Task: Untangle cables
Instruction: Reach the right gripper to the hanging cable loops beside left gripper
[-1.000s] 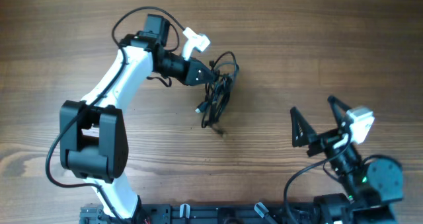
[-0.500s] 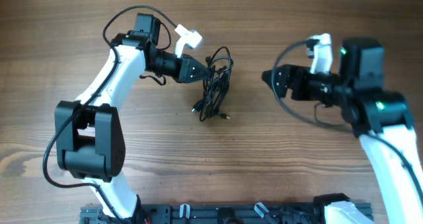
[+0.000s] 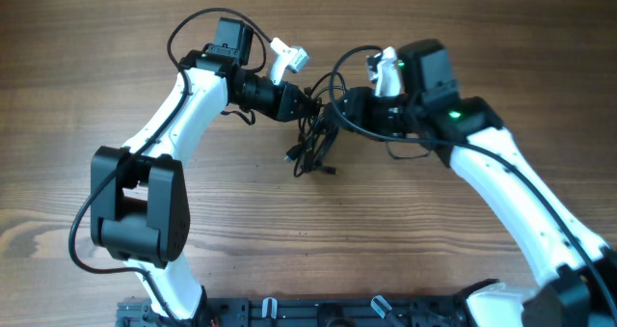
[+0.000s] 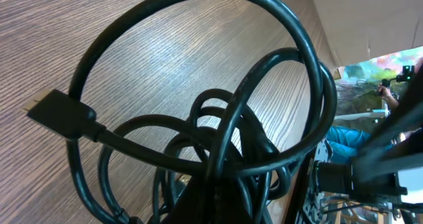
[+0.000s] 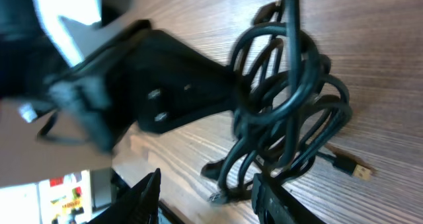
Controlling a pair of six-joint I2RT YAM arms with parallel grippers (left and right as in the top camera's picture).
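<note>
Several cables (image 3: 310,146) bunched, long axis far-to-near — left pincer (image 3: 310,103) gripping them, right pincer (image 3: 333,112) parted

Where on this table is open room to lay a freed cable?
Bare table shows below the cables, between the two arms, and along the far edge beyond both arms. Crowded: upper centre, where the left gripper and right gripper meet at the cables.

You're looking at black cables (image 3: 310,144) on a brown table (image 3: 501,38) streaked with wood grain. One plug tip (image 5: 360,171) is pale metal. Your left arm (image 3: 178,100) and right arm (image 3: 511,182) are white with black joints, and the left pincer (image 3: 308,103) and right pincer (image 3: 333,110) are black.
</note>
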